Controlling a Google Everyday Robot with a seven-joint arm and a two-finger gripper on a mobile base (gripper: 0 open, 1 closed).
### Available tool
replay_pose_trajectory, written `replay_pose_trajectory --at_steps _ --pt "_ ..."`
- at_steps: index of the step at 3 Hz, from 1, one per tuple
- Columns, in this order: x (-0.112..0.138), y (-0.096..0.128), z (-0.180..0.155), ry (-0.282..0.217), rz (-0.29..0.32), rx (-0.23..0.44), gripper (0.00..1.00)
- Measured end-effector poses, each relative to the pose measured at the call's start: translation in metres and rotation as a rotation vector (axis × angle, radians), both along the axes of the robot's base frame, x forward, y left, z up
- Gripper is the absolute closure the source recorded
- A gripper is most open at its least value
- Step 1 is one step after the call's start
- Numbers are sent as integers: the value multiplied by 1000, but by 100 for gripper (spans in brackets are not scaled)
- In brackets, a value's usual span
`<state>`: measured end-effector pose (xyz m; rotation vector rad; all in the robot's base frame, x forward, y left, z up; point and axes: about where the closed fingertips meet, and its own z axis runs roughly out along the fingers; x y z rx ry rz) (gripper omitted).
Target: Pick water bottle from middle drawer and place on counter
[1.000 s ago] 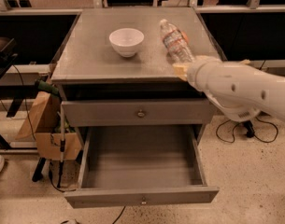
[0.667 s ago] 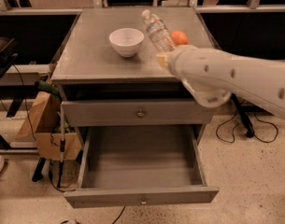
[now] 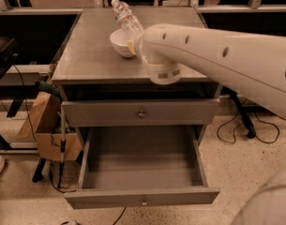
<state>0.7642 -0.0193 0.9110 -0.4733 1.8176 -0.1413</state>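
Aloft over counter (image 3: 86, 55), pincer (image 3: 131, 45) lets go of water bottle (image 3: 125, 17) at btm end, bottle poking up-left abv white bowl (image 3: 120, 43).

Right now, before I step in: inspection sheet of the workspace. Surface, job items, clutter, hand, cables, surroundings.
Surface: counter, flat grey metal top, carries a bowl.
Job's things: water bottle is out of the drawer, tilted over the counter's rear, cap toward the far left; whether it touches the counter cannot be told. Middle drawer pulled open, nothing seen inside.
Clutter: white bowl upright on the counter, beside the bottle's lower end.
Grippers: hand at the bottle's lower end by the bowl, mostly hidden behind the arm.
Cables: black cables on the floor right of the cabinet.
Surroundings: upper drawer shut; cardboard box left of the cabinet.
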Motion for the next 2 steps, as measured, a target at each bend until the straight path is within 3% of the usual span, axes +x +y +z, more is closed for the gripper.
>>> replay_pose_trajectory --at_steps 1,2 --pt "3 5 20 13 -40 23 36" --pt "-5 -5 37 47 -109 95 16"
